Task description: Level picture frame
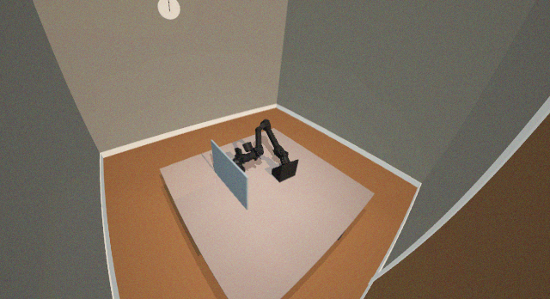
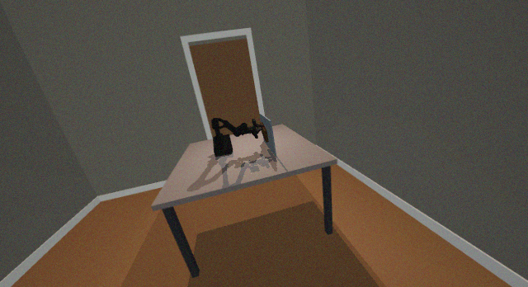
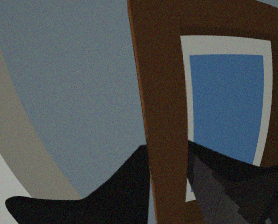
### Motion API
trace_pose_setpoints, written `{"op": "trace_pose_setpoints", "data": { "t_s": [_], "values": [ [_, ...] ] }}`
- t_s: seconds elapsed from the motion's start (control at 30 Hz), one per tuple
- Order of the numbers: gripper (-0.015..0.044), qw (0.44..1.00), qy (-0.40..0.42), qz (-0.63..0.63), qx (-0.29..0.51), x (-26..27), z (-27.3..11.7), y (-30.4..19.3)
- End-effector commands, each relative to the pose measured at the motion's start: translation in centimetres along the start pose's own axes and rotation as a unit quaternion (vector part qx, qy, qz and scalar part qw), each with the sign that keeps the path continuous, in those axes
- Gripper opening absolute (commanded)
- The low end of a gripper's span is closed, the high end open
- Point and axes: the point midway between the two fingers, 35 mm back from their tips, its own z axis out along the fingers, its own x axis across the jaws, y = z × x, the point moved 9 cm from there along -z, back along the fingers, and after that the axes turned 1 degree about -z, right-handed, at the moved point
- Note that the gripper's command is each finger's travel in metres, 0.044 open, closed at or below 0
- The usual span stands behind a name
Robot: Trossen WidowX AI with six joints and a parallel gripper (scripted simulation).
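Note:
The picture frame (image 3: 162, 75) (image 2: 266, 134) is brown, with a white mat around a blue picture. In the wrist view its left bar and part of its top bar show, and the left bar leans, its top toward the left. My gripper (image 3: 163, 148) (image 2: 260, 129) is shut on this left bar, one black finger against its outer edge and the other over its inner edge, at the picture. In the top view the panel hides the frame. The screw and the notched strip are not visible.
The upright blue-grey wall panel (image 1: 229, 174) (image 2: 270, 140) (image 3: 75, 90) stands on the pale table (image 1: 275, 230) (image 2: 206, 171) behind the frame. The black arm (image 1: 278, 150) reaches toward it from its base. A white clock (image 1: 168, 8) hangs on the far room wall.

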Motion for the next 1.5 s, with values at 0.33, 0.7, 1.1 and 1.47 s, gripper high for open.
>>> {"op": "trace_pose_setpoints", "data": {
  "t_s": [0.33,0.7,1.1,1.47],
  "values": [
    [0.0000,1.000,-0.001,-0.001,-0.002,0.0,0.0,0.0],
    [0.0000,1.000,-0.001,0.000,-0.002,0.3,0.0,0.0],
    [0.0000,1.000,-0.001,0.000,-0.002,0.6,0.0,0.0],
    [0.0000,1.000,-0.001,0.000,-0.002,1.0,0.0,0.0]
  ]
}}
